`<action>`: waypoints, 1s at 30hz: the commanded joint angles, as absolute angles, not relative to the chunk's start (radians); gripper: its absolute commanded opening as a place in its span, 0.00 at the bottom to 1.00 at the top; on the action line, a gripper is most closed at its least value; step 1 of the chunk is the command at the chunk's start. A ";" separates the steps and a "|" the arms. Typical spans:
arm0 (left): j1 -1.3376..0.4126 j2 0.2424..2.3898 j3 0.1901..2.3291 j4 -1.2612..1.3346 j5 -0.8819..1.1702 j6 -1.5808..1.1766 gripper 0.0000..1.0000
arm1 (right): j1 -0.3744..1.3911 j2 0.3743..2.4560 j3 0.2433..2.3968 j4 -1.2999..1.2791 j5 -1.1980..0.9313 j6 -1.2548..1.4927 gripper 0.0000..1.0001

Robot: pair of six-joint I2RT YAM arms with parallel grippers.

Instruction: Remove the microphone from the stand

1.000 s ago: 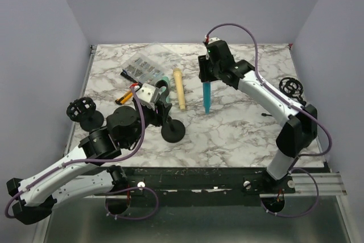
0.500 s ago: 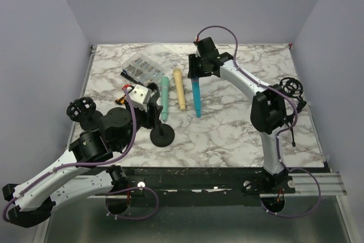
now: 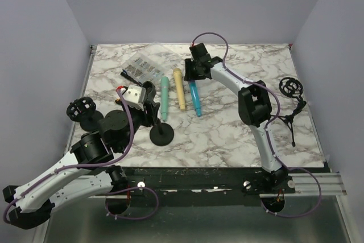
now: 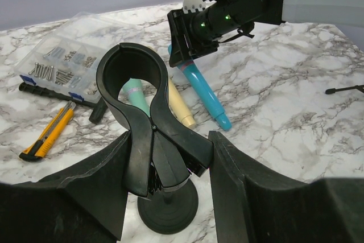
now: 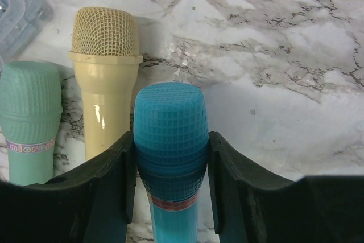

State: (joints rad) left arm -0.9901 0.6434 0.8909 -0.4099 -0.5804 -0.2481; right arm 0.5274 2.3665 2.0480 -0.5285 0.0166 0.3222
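Observation:
The black stand (image 3: 162,135) is upright on the marble, and its clip (image 4: 136,83) is empty. My left gripper (image 4: 168,157) is shut on the clip's two levers (image 4: 170,149) from below. The blue microphone (image 3: 195,99) is out of the stand, and my right gripper (image 3: 193,75) is shut on its mesh head (image 5: 170,123). It slants down with its tail end (image 4: 224,122) at the table top. It sits just right of a yellow microphone (image 5: 105,72), which lies beside a green microphone (image 5: 31,106).
A clear box of screws (image 3: 142,68) sits at the back left, with an orange utility knife (image 4: 48,135) and a black-handled tool (image 4: 54,92) near it. A black shock mount (image 3: 81,112) stands at the left edge. Another one on a tripod (image 3: 291,89) stands at the right.
My right arm swung left and lowered the blue microphone beside the yellow one. My left gripper and the stand shifted a little to the left.

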 commanded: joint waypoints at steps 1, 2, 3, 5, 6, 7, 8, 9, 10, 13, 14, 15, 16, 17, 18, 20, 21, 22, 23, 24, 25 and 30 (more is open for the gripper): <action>-0.983 0.668 0.886 -0.464 -0.596 -0.258 0.00 | 0.517 2.400 2.063 -0.481 0.048 0.344 0.27; -0.983 0.669 0.887 -0.467 -0.582 -0.259 0.00 | 0.517 2.402 2.058 -0.479 0.046 0.346 0.31; -0.983 0.669 0.887 -0.471 -0.571 -0.259 0.00 | 0.516 2.403 2.052 -0.477 0.046 0.347 0.35; -0.983 0.667 0.884 -0.468 -0.553 -0.259 0.00 | 0.515 2.400 2.040 -0.469 0.051 0.349 0.45; -0.983 0.667 0.881 -0.462 -0.548 -0.257 0.00 | 0.515 2.397 2.031 -0.462 0.048 0.351 0.50; -0.983 0.667 0.882 -0.459 -0.544 -0.251 0.04 | 0.514 2.396 2.026 -0.457 0.041 0.351 0.54; -0.983 0.669 0.886 -0.458 -0.543 -0.246 0.07 | 0.514 2.395 2.024 -0.457 0.034 0.351 0.57; -0.983 0.670 0.889 -0.461 -0.542 -0.244 0.09 | 0.513 2.392 2.023 -0.457 0.028 0.349 0.61; -0.983 0.672 0.893 -0.463 -0.543 -0.244 0.12 | 0.514 2.387 2.021 -0.459 0.023 0.348 0.64; -0.983 0.671 0.892 -0.461 -0.541 -0.239 0.18 | 0.513 2.360 2.007 -0.454 -0.008 0.329 0.70; -0.983 0.669 0.890 -0.459 -0.541 -0.238 0.21 | 0.514 2.349 1.998 -0.449 -0.028 0.324 0.73; -0.983 0.669 0.887 -0.453 -0.542 -0.238 0.23 | 0.514 2.333 1.991 -0.444 -0.035 0.317 0.76; -0.983 0.668 0.885 -0.450 -0.541 -0.238 0.27 | 0.514 2.319 1.986 -0.443 -0.045 0.312 0.77; -0.983 0.669 0.885 -0.446 -0.538 -0.236 0.30 | 0.514 2.303 1.982 -0.444 -0.051 0.306 0.78; -0.983 0.669 0.887 -0.446 -0.538 -0.236 0.32 | 0.514 2.287 1.978 -0.448 -0.054 0.300 0.79; -0.983 0.672 0.894 -0.446 -0.533 -0.238 0.37 | 0.514 2.239 1.948 -0.447 -0.050 0.290 0.81; -0.983 0.675 0.897 -0.445 -0.529 -0.240 0.39 | 0.514 2.207 1.929 -0.442 -0.049 0.285 0.82; -0.983 0.677 0.900 -0.445 -0.526 -0.242 0.40 | 0.513 2.169 1.899 -0.434 -0.051 0.280 0.82; -0.983 0.679 0.902 -0.444 -0.523 -0.244 0.42 | 0.513 2.135 1.869 -0.420 -0.059 0.275 0.83; -0.983 0.684 0.903 -0.447 -0.524 -0.245 0.45 | 0.513 2.095 1.829 -0.406 -0.075 0.270 0.83; -0.983 0.690 0.906 -0.451 -0.523 -0.249 0.50 | 0.514 2.059 1.791 -0.392 -0.100 0.269 0.83; -0.980 0.712 0.933 -0.463 -0.487 -0.262 0.70 | 0.517 1.855 1.521 -0.215 -0.284 0.281 0.87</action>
State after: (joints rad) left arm -0.9882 0.6876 0.9058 -0.4023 -0.5411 -0.2451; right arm 0.5213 1.9907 1.6814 -0.3729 -0.1162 0.2874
